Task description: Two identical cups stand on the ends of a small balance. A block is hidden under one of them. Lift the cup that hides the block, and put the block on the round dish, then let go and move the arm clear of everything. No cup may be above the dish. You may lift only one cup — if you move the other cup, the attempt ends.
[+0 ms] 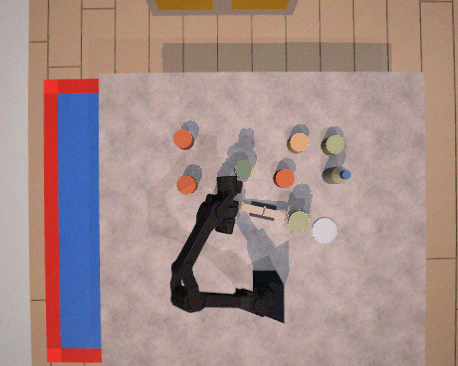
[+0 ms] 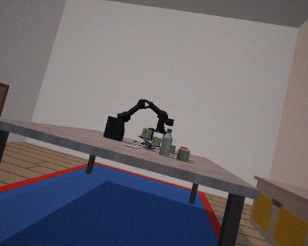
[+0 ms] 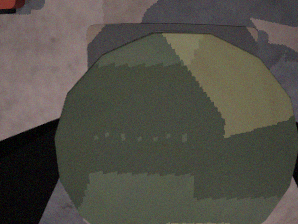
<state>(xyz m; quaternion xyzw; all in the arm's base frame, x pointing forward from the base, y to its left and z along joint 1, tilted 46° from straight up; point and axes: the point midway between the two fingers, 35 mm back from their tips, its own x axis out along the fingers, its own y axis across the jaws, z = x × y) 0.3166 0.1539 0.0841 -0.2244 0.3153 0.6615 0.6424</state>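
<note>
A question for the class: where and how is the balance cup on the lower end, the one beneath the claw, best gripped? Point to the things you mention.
The lower cup (image 1: 237, 198) (image 2: 156, 141) (image 3: 165, 130) is probably best gripped by opposite side walls, coming from above. Its top is round and flat, with no handle visible, and the open claw (image 1: 230, 204) (image 2: 157, 131) (image 3: 177, 131) has a finger on either side.

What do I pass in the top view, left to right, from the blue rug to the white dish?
Blue rug with red border → black arm → balance beam → green cup on its right end → round white dish.
</note>
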